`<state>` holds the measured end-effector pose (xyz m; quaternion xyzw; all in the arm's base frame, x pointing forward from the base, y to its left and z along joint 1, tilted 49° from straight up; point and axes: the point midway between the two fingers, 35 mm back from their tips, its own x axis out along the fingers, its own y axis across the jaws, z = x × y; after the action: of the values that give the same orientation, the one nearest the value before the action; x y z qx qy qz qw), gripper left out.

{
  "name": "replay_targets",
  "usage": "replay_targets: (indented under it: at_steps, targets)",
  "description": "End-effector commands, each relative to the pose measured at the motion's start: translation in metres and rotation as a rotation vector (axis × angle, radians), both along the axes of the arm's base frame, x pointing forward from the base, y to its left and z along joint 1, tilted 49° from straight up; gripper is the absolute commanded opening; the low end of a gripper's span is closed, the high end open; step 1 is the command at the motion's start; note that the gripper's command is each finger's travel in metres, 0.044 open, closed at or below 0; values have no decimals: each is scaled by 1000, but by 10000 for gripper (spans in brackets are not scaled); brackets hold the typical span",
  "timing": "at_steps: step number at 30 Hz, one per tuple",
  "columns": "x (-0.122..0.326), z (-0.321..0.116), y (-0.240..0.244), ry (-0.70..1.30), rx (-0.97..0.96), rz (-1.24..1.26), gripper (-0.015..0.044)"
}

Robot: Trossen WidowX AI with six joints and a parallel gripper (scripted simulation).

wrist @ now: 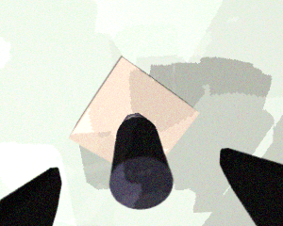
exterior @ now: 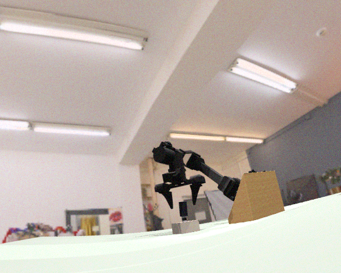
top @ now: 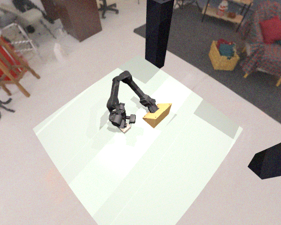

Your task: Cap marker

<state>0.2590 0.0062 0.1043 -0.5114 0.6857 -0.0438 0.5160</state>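
Note:
The black cap (exterior: pixel 183 208) (wrist: pixel 141 185) sits upright on top of the marker (exterior: pixel 184 218), in line with it. Only a short part of the marker shows between the cap and the holder block (top: pixel 127 129) (exterior: pixel 186 227) (wrist: pixel 104 101). Whether the cap is clicked fully on cannot be told. My gripper (exterior: pixel 182 206) (wrist: pixel 142 166) is open, with one finger on each side of the cap and a gap on both sides. The fingertips are around the height of the cap's upper part. In the top view the arm hides the cap and marker.
A yellow wooden wedge-shaped block (top: pixel 161 115) (exterior: pixel 257 197) carries the arm's base on its slanted face, right of the holder block in the top and exterior views. The pale table (top: pixel 145 169) lies under everything. Dark posts (top: pixel 157 33) stand beyond the table's edges.

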Motion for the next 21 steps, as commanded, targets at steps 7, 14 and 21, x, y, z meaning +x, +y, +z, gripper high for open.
replay_targets:
  at_steps: [7,14,21]
  targets:
    - [-4,37,45,29,0,63,440]
    - [-4,33,41,-275,28,-222,282]
    - [-4,29,38,-510,46,-444,99]
